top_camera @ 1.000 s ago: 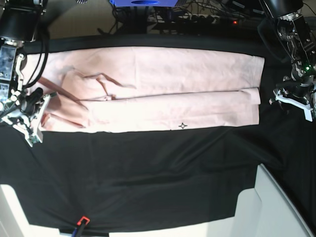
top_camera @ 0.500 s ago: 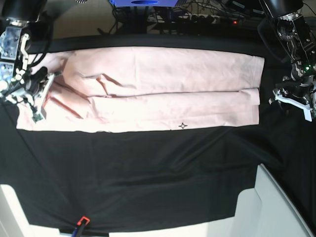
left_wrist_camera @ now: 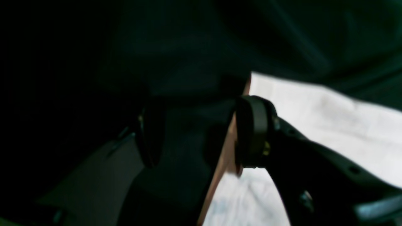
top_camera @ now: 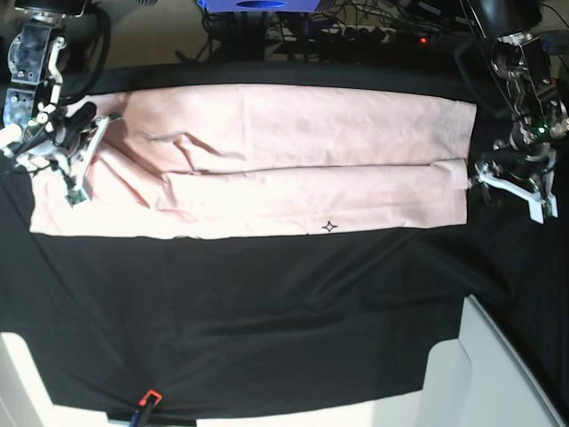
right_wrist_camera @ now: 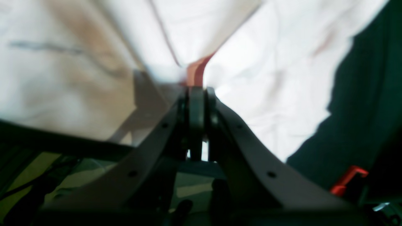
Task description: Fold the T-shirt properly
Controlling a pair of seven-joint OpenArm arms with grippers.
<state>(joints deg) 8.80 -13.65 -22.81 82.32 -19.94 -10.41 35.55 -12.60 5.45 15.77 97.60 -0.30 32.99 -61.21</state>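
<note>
- Your T-shirt [top_camera: 267, 165] lies flat as a long pale pink band across the far half of the surface [top_camera: 267, 320], which is covered in black cloth. Its plain side faces up; one small black star mark sits near its near edge.
- A lengthwise fold line runs along the band, with creases gathered toward the end on the base view's left.
- Your right gripper [top_camera: 78, 160] sits over that creased end. In the right wrist view its jaws are pressed together on a pinched ridge of the pink fabric, which rises into them.
- Your left gripper [top_camera: 511, 182] hangs at the opposite end, just beside the short edge of the shirt. In the left wrist view its jaws stand apart: one pad [left_wrist_camera: 251, 131] is over the fabric's edge, the other over black cloth. Nothing is clamped between them.
- I cannot tell from these views whether that pad touches the fabric.
- A small orange-red object [top_camera: 149, 397] lies at the near edge of the surface, well apart from the shirt.
- White panels [top_camera: 489, 374] stand at the near corner on the base view's right.
</note>
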